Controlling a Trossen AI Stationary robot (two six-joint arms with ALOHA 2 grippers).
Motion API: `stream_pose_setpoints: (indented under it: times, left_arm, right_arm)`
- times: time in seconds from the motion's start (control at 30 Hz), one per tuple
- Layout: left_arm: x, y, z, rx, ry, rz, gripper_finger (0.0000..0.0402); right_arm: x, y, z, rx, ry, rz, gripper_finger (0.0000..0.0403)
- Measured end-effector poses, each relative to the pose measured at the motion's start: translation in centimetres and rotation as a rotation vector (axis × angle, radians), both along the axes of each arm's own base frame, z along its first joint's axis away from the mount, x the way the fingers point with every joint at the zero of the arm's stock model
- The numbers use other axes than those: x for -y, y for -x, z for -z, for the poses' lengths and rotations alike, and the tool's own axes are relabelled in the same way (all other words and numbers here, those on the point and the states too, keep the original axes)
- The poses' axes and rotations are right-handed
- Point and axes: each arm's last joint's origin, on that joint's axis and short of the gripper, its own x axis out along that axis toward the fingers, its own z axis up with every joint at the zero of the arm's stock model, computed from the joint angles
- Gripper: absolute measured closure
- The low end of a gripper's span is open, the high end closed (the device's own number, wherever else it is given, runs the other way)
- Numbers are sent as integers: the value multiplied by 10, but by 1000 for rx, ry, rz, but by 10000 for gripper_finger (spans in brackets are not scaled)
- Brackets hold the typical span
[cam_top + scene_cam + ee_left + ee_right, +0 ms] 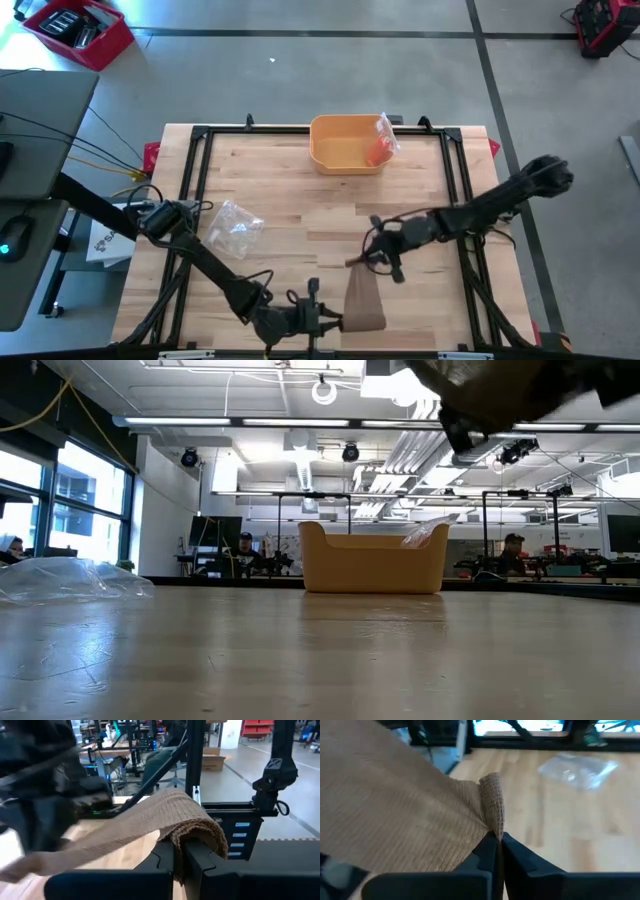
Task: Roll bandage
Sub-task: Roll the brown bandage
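Note:
The tan woven bandage is a short strip stretched between my two grippers, over the near middle of the table. My left gripper is shut on its near end, close to the table's near edge. My right gripper is shut on its far end. In the left wrist view the bandage runs away from my left gripper toward the other arm. In the right wrist view the bandage spreads out wide from my right gripper. My left gripper pinches the bandage's near end between its two fingers, coming level from the table's left. The cloth is folded in a hump over the fingertips, more than one layer. From there the strip runs clear of the table. My right gripper pinches the bandage's far end between its fingertips, where the cloth is gathered into a small bunch. The fingers come from the table's right, slanting a little downward. The strip fans out from the hold and hangs above the wood.
A yellow bin stands at the far middle, with an orange thing in a clear bag at its right end. A crumpled clear plastic bag lies on the left of the table. Black frame rails run along the edges.

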Motion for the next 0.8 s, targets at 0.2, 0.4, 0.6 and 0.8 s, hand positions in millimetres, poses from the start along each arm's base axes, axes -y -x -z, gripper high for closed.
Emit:
stream_pose_setpoints:
  times: [0.2, 0.4, 0.6, 0.8]
  left_arm:
    - [-7, -9, 8, -10, 60, -18, 398]
    - [-9, -15, 19, -15, 99, -51, 398]
    - [-12, -17, 25, -15, 100, -127, 398]
    - [-13, -16, 28, -30, 143, -174, 398]
  right_arm:
    - [-25, 1, 41, -37, -70, -58, 335]
    - [-29, -4, 40, -71, -46, -53, 248]
    - [-13, 4, 23, -137, -36, 9, 197]
    - [-11, 27, 7, -206, -65, 44, 198]
